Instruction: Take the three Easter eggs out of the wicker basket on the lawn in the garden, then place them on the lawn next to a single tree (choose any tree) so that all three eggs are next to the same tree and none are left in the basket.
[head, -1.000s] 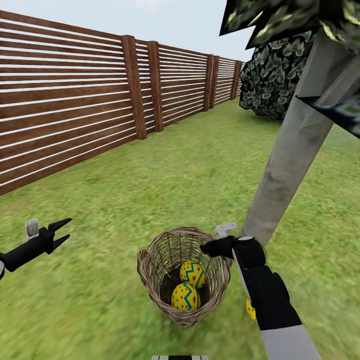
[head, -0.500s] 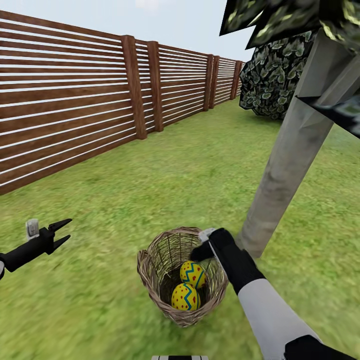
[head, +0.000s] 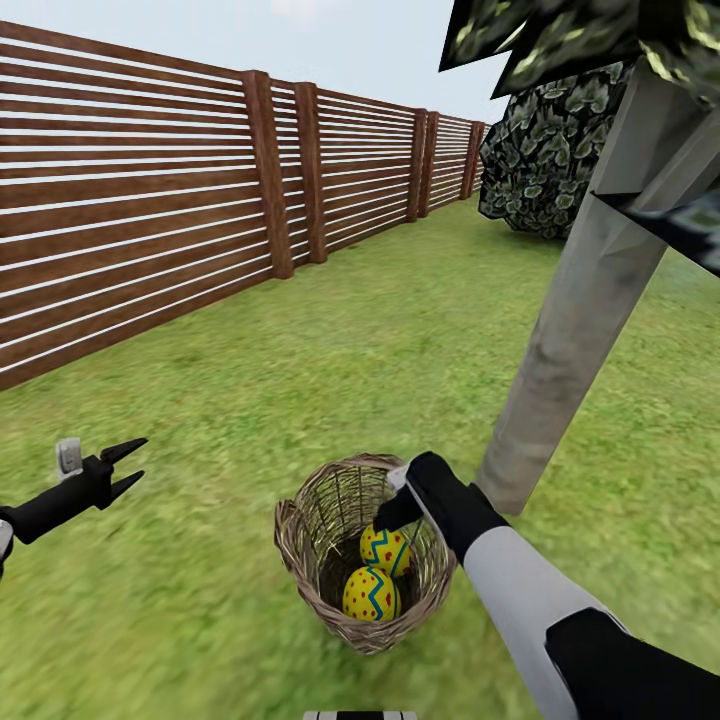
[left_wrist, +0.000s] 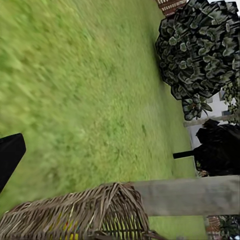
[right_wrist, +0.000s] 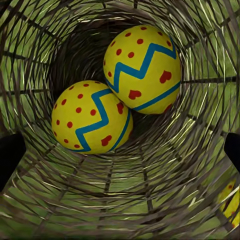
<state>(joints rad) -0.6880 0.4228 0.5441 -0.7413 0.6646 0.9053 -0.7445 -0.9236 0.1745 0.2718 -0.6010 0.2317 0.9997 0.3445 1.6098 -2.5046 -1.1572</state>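
The wicker basket (head: 300, 545) stands on the lawn (head: 400, 330) close to the tree's pale trunk (head: 570, 350). Two Easter eggs lie inside it, one (head: 385, 550) above the other (head: 371, 593). My right gripper (head: 388, 518) dips over the basket's far rim, just above the upper egg. In the right wrist view its fingers (right_wrist: 10, 155) stand wide open around both eggs (right_wrist: 142, 67) (right_wrist: 92, 117), touching neither. A third egg (right_wrist: 230, 202) shows through the wicker wall (right_wrist: 120, 200), outside the basket. My left gripper (head: 140, 459) hovers open over grass to the left.
A brown slat fence (head: 150, 220) runs along the left side. A second tree's dark foliage (head: 545, 150) stands at the back right. In the left wrist view the basket (left_wrist: 75, 215), trunk (left_wrist: 185, 195) and foliage (left_wrist: 200, 45) appear. Open grass lies all around.
My right arm has swung left and lowered, bringing the gripper from beside the rim into the basket's mouth. The arm now covers the egg on the grass. The left arm is still.
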